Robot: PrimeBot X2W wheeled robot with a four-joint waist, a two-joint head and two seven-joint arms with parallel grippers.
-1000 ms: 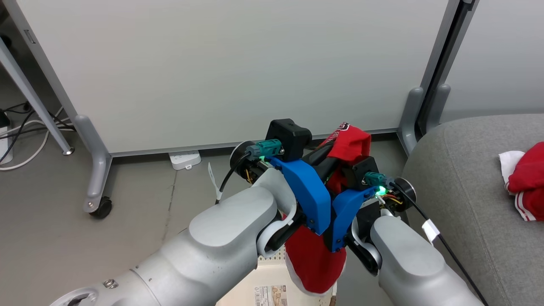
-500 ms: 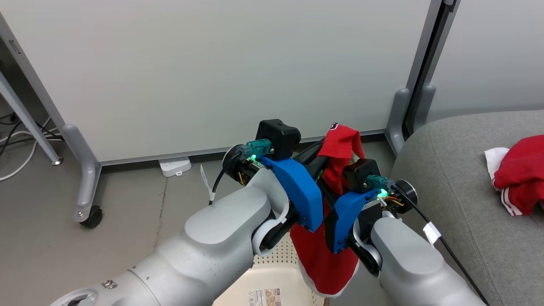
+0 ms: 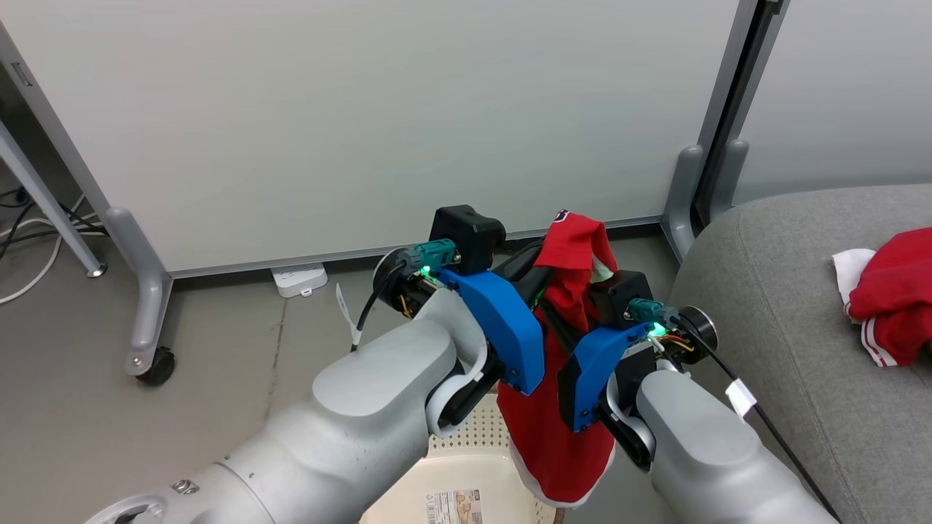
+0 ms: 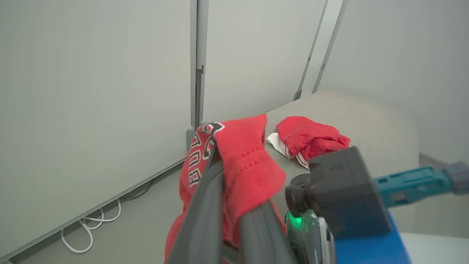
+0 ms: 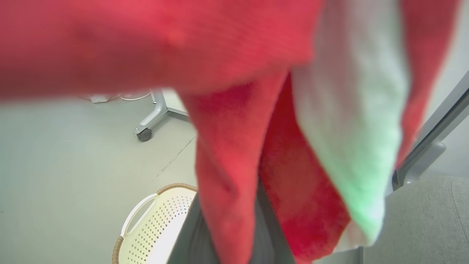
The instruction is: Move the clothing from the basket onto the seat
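Observation:
A red garment with white trim hangs between my two raised grippers, its hem just above the cream perforated basket. My left gripper is shut on the garment's top. In the left wrist view its fingers pinch the fold of the garment beside its white lettering. My right gripper is shut on the same garment, which drapes over its fingers. A second red garment with white stripes lies crumpled on the grey seat to the right.
White partition panels stand behind on grey legs with castors. A white power strip lies at a panel's foot, and cables trail at the far left. Grey floor lies between the basket and the seat.
The head camera has turned right, bringing more of the seat into view. Both grippers have held the garment at about the same height, and more of the basket shows beneath it.

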